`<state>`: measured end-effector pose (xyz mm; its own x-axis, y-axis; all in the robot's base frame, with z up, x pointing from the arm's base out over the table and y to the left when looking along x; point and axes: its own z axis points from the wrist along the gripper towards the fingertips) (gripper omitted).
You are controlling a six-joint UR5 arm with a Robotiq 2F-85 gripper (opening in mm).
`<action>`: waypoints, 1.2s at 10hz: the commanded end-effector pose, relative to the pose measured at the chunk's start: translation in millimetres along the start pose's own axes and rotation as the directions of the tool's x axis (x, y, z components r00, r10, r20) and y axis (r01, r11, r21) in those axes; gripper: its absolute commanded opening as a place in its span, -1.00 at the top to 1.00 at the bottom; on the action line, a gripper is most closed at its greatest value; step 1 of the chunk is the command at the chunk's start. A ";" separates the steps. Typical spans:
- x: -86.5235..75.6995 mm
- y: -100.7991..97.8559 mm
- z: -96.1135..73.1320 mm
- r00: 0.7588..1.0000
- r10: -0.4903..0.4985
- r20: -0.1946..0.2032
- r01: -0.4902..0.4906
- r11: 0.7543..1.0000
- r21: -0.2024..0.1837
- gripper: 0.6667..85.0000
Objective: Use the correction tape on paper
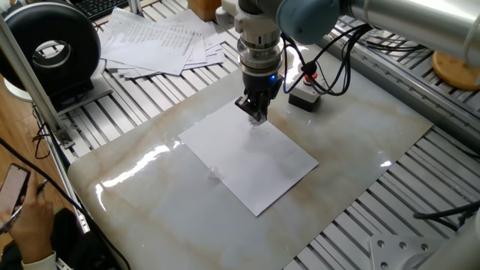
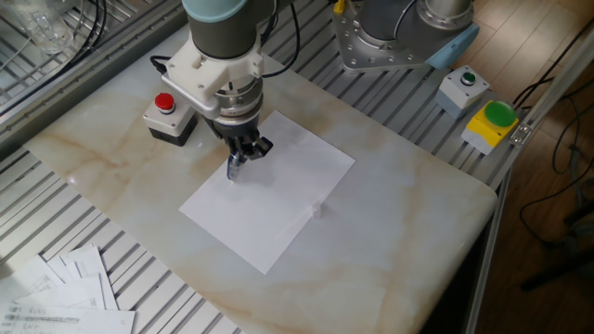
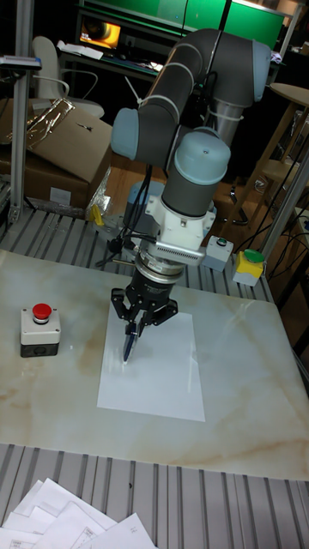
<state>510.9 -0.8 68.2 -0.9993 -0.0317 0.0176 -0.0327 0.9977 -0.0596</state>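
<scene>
The small bluish correction tape dispenser [image 3: 129,340] hangs nose-down in my two-finger gripper [image 3: 130,343], clamped between the fingers, its tip on or just above the blank white rectangular sheet of paper [image 2: 278,199] near the sheet's corner closest to the red push-button box [image 2: 165,112]; from here I cannot say for certain that the tip touches. The sheet lies askew around the middle of the pale marble-patterned worktop [image 1: 360,150], well clear of its edges. I judge the task as being in its working stroke or just at its start: the tool is grasped and brought to the paper, but I see no laid strip of tape on the white surface, so the drag across the sheet and the lift-off seem left to do. White tape on white paper would be hard to spot anyway. In one table-side view the dispenser is mostly hidden by the fingers. A small faint mark [image 2: 317,210] on the sheet is too tiny to identify.
</scene>
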 end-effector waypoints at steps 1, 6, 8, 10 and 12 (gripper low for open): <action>-6.2 1.3 0.8 1.000 -0.003 0.014 0.004 1.000 -0.019 0.99; -3.8 1.4 7.7 1.000 -0.008 0.022 0.008 0.999 -0.033 0.99; -2.7 1.0 9.2 1.000 -0.011 0.024 0.012 0.999 -0.036 0.99; -1.3 0.8 10.0 1.000 -0.014 0.023 0.015 0.999 -0.039 0.99; 1.5 0.7 9.8 1.000 -0.016 0.017 0.016 0.999 -0.040 0.99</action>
<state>511.0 -2.5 58.2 -0.9987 -0.0516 0.0010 -0.0516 0.9981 -0.0344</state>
